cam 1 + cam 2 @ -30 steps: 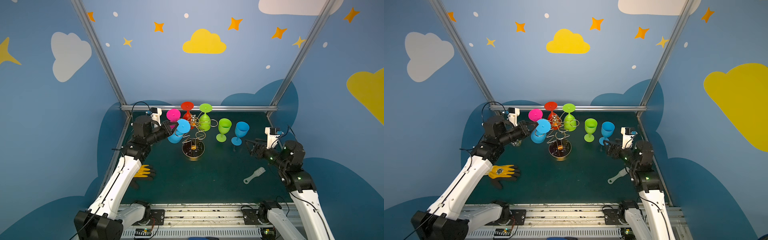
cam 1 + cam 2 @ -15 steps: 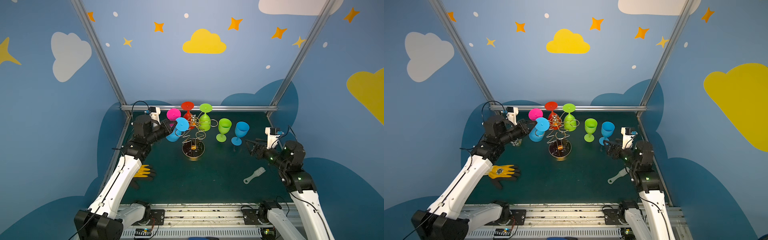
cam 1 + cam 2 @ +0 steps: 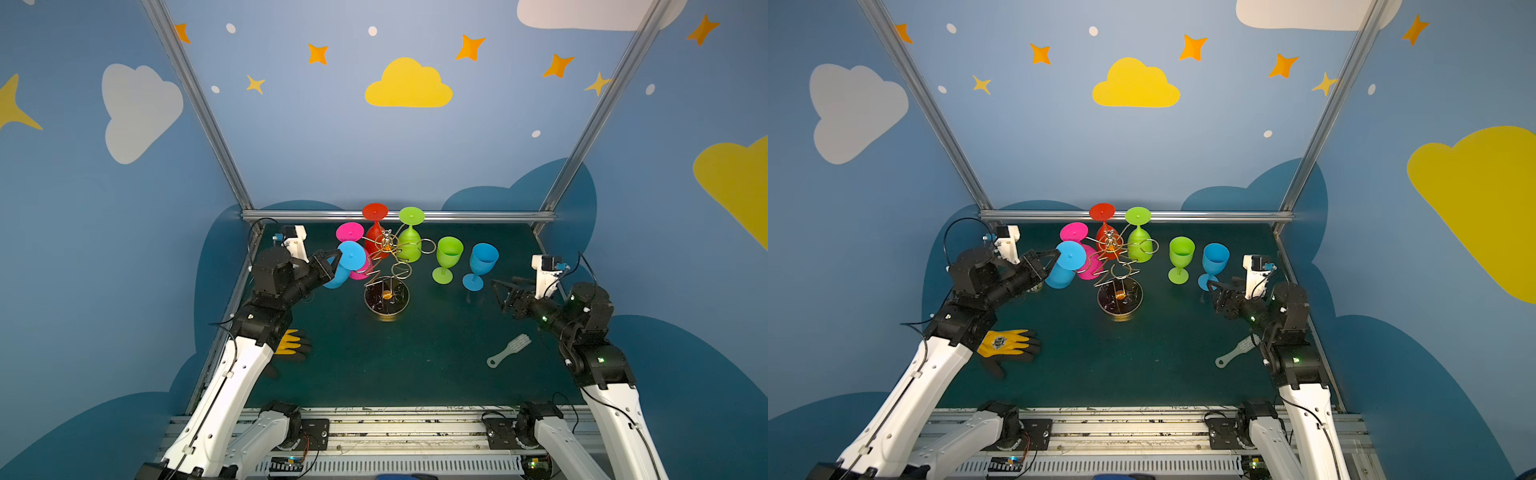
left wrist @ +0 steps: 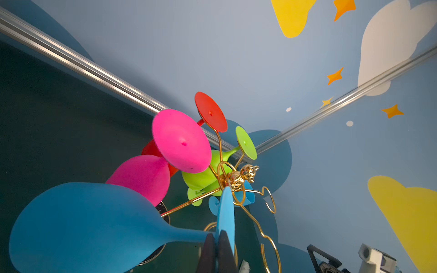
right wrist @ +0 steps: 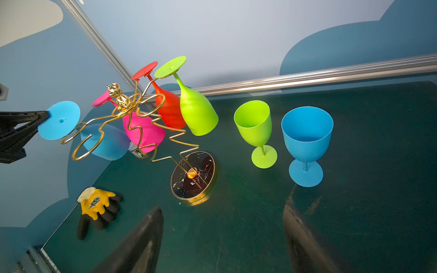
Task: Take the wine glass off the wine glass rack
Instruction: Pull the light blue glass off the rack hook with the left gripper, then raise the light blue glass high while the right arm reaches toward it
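**Left gripper** (image 4: 216, 236): the fingers are clamped on the thin stem of the sky-blue plastic wine glass (image 4: 82, 224), right beside its foot disc.

**Glass, position and axis:** it is held in the air at the outer left side of the gold wire wine glass rack with its round dark marbled base (image 3: 386, 296). The glass is inverted and tilted. Its long axis runs from the foot disc, which is uppermost and nearest the rack's post, down and outward to the bowl on the left arm's side.

**Differences between views:**
- In both top views the disc (image 3: 351, 254) (image 3: 1071, 255) faces the camera and hides the stem.
- The left wrist view shows the disc edge-on and the pinch itself.
- The right wrist view shows a curled gold loop crossing in front of the blue bowl (image 5: 106, 141). Whether the stem is clear of the wire cannot be told.

**On the rack:** a pink glass (image 3: 350, 231), a red glass (image 3: 375, 212) and a lime-green glass (image 3: 411, 216) hang inverted.

**Right gripper** (image 5: 222, 210): the fingers are spread wide with nothing between them, high over the dark green table (image 3: 395, 365). It is near an upright blue goblet (image 3: 482, 259) that stands beside an upright lime-green goblet (image 3: 449, 253).
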Available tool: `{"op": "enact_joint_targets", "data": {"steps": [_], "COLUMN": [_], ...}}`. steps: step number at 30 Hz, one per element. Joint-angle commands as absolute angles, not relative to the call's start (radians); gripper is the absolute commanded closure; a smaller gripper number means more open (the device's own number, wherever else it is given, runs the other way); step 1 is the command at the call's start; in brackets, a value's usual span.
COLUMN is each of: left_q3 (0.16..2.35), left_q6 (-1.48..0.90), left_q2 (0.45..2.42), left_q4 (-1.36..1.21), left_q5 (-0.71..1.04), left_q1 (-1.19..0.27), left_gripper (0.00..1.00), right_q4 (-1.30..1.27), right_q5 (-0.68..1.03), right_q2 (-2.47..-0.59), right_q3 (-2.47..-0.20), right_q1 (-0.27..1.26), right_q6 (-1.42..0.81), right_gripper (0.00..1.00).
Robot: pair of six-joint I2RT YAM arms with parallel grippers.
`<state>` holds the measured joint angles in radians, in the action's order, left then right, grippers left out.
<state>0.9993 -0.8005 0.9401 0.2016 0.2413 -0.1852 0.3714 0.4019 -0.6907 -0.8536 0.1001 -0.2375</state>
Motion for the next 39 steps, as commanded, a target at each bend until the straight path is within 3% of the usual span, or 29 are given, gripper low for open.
{"op": "enact_joint_targets", "data": {"steps": [1,10,20,30,39], "left_q3": [0.963,0.923,1.024,1.173,1.388], "left_q6": [-0.812,-0.845,-1.083,-1.295,-1.266], "left_q2": [0.858,0.693,0.732,0.867,0.960], "left_q4": [0.221,0.297,0.099,-0.179,-0.153], "left_q5": [0.176,0.205,0.637,0.846,1.022], "left_q1": [-0.143,0.027,0.314,0.321,0.306], "left_gripper": [0.97,0.97,0.97,0.97,0.97], "right_q4": [0.382,0.380,0.346,0.220,0.166], "right_q5": [0.399,0.420,0.481,0.703,0.649], "right_q2": [-0.681,-0.683,-0.712,-0.762,-0.817], "right_q3": [-0.897,-0.916,-0.938,-0.977,-1.037], "right_q1": [0.104,0.103,0.103,0.139,0.322], "right_q6": [-0.225,-0.233,-0.246,-0.246,-0.155], "right_gripper": [0.21,0.21,0.21,0.21,0.21]}}
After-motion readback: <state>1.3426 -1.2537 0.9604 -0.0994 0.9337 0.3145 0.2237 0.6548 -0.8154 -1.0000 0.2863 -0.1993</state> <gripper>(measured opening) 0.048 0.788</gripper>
